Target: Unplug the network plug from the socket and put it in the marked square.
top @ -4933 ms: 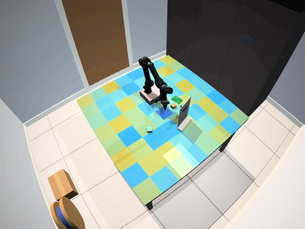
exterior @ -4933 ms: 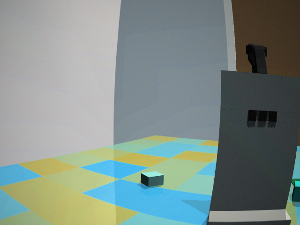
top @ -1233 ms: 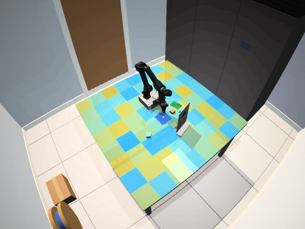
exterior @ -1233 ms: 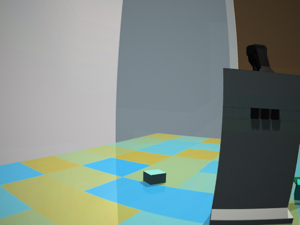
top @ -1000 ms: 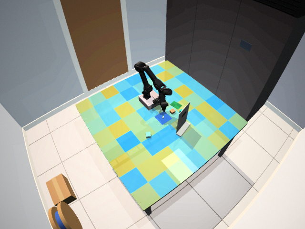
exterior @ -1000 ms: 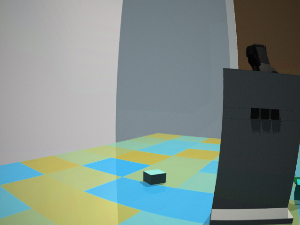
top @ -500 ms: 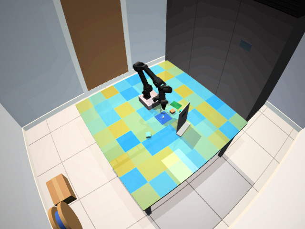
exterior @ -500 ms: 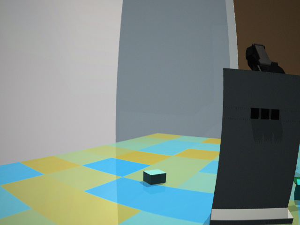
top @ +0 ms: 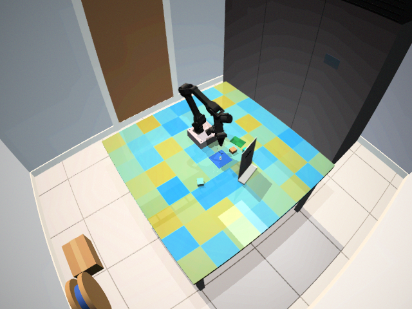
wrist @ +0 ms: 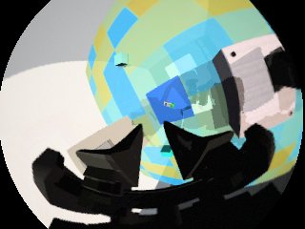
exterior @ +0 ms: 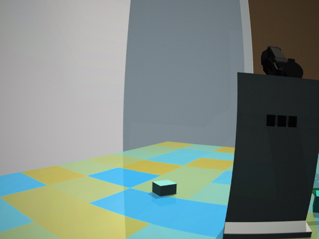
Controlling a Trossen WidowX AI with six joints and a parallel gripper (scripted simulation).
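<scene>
The network plug point(top: 220, 158) point(wrist: 169, 104), small and pale with a green end, lies on the table inside the blue marked square point(top: 226, 161) point(wrist: 158, 99). My gripper point(top: 221, 145) point(wrist: 152, 125) is partly open with nothing between its fingers. It hangs above the table near the side of the square toward the robot base, apart from the plug. The upright dark panel point(top: 246, 161) point(exterior: 267, 159) stands on a pale foot beyond the square. Three dark openings point(exterior: 281, 120) show in it in the exterior view, with no plug seen in them.
An orange block point(top: 232, 150) and a green tray point(top: 237, 141) lie between the arm and the panel. A small teal object point(exterior: 316, 201) point(wrist: 166, 151) is near the panel. A light teal block point(top: 200, 181) point(exterior: 164, 188) point(wrist: 121, 59) stands off to the side.
</scene>
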